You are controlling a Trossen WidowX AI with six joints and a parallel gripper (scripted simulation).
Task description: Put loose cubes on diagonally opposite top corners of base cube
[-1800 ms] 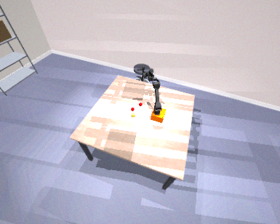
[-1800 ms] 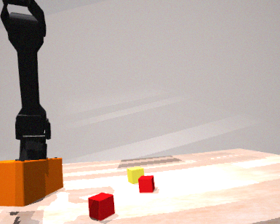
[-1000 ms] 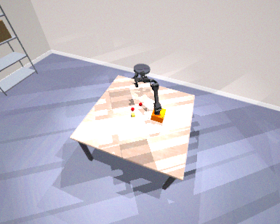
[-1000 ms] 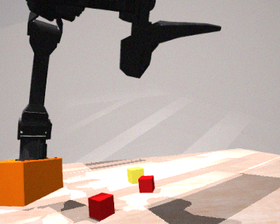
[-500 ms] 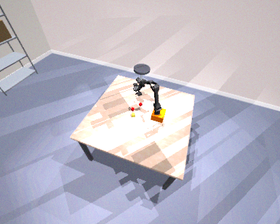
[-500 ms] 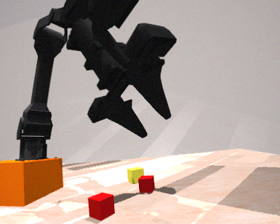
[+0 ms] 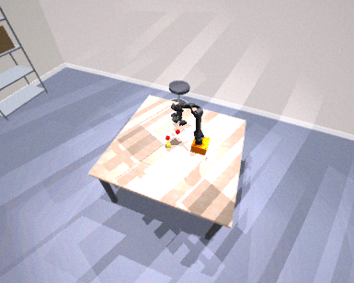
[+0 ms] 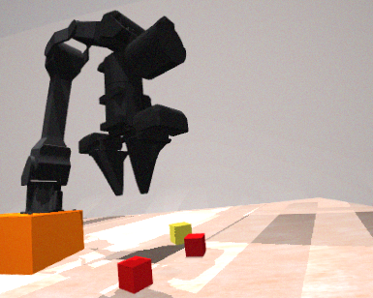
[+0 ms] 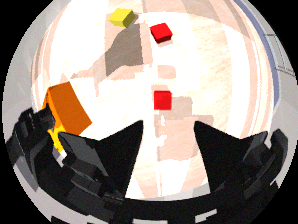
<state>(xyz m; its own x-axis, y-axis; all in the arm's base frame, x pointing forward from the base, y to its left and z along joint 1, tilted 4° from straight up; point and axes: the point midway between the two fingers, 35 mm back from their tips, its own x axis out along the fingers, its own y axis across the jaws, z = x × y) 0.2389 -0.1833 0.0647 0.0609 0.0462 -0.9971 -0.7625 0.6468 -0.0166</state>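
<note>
Two small red cubes lie loose on the table: one (image 8: 135, 274) (image 9: 162, 99) (image 7: 177, 131) and the other (image 8: 195, 244) (image 9: 160, 31) (image 7: 167, 138). A small yellow cube (image 8: 180, 232) (image 9: 123, 16) (image 7: 168, 144) sits close beside the second red one. My gripper (image 8: 130, 190) (image 9: 169, 124) (image 7: 177, 123) hangs well above the table, fingers pointing down, partly open with nothing between them. In the wrist view the first red cube lies just ahead of the gap between the fingers. All three cubes rest apart on the table top.
The arm stands on an orange pedestal block (image 7: 199, 146) (image 8: 33, 239) (image 9: 68, 108) on the wooden table (image 7: 209, 193). A round stool (image 7: 180, 87) stands behind the table, and a metal shelf (image 7: 6, 69) stands at the far left of the room.
</note>
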